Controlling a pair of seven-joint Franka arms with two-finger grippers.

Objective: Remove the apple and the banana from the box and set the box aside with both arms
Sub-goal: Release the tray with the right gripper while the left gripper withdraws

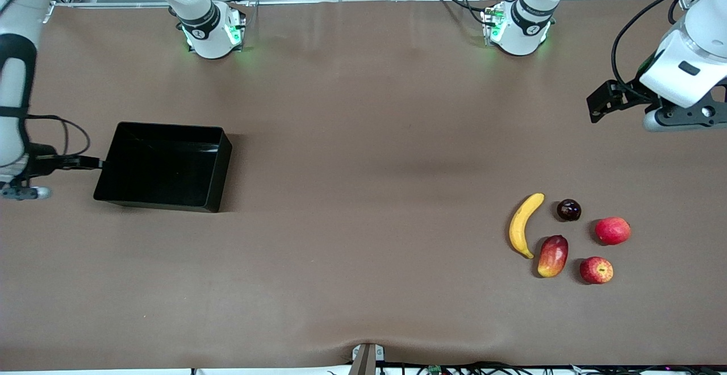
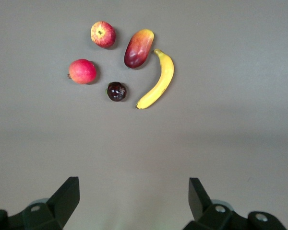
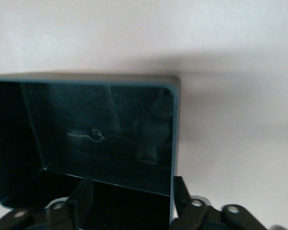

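The black box stands empty toward the right arm's end of the table. My right gripper hovers at the box's outer end wall. In the right wrist view, my right gripper is open, with its fingers spread in front of that wall near a corner. The yellow banana and the streaked red apple lie toward the left arm's end; both show in the left wrist view, banana and apple. My left gripper hangs open and empty, high and well away from the fruits.
A red-yellow mango lies between the banana and the apple. A dark plum and a second round red fruit lie just farther from the front camera. The brown table is bare between box and fruits.
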